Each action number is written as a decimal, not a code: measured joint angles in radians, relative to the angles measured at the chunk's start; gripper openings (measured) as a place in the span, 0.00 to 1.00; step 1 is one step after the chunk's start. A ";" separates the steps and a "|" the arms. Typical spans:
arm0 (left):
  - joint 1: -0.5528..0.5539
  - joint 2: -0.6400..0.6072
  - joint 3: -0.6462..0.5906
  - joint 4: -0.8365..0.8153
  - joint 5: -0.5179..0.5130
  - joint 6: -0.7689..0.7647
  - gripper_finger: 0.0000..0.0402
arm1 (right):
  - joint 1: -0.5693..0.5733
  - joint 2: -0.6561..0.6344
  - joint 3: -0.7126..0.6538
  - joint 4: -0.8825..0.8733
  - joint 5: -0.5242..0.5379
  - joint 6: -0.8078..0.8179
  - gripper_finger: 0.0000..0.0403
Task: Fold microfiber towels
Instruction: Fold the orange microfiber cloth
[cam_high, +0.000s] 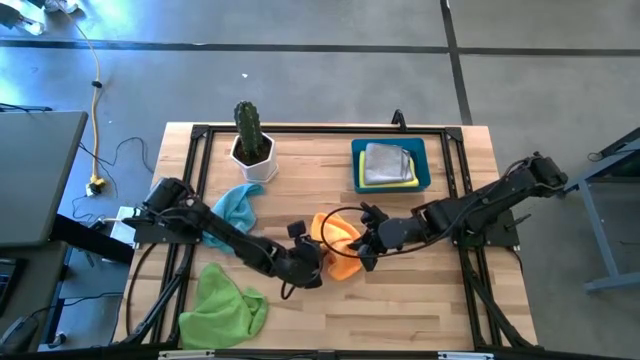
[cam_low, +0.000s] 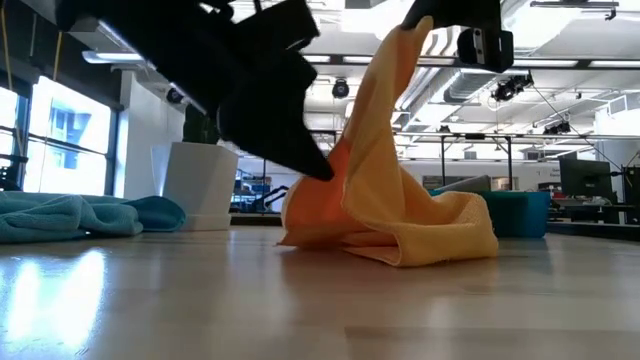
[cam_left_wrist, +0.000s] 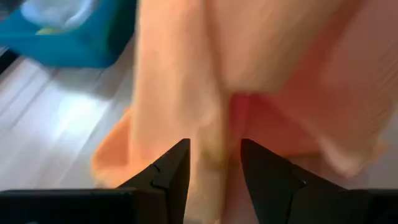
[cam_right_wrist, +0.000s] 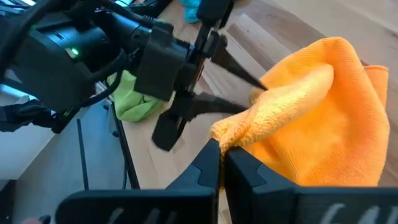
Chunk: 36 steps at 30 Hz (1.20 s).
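Note:
An orange towel is bunched at mid-table between my two grippers. My right gripper is shut on its raised upper edge, and in the low view the towel hangs from that hold with its lower folds on the table. My left gripper comes from the table's left and reaches, part open, for a fold lower down the towel. A light blue towel and a lime green towel lie crumpled on the table's left side. A grey towel lies on a yellow one inside the blue bin. My left gripper reaches for an upright fold of the orange towel with its two fingers part open, coming nearly level from the table's left. The fold is several layers thick. The towel's lower part lies on the table. My right gripper pinches a bunched bit of the towel's upper edge between its fingertips, coming from the table's right. That end is lifted; the cloth hangs slack below it, and its lower folds rest on the table.
A cactus in a white pot stands at the far left of the table. The blue bin stands at the far right. Bare wood lies along the near edge.

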 joint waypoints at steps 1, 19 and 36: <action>-0.002 0.001 0.000 -0.026 -0.018 -0.024 0.33 | 0.000 0.000 0.000 0.000 -0.004 0.000 0.00; 0.047 -0.002 0.000 -0.262 0.017 -0.219 0.08 | 0.000 -0.011 0.000 0.014 -0.028 -0.024 0.00; 0.042 -0.293 0.265 -0.568 0.089 0.032 0.00 | 0.008 -0.160 0.000 -0.154 -0.174 -0.159 0.00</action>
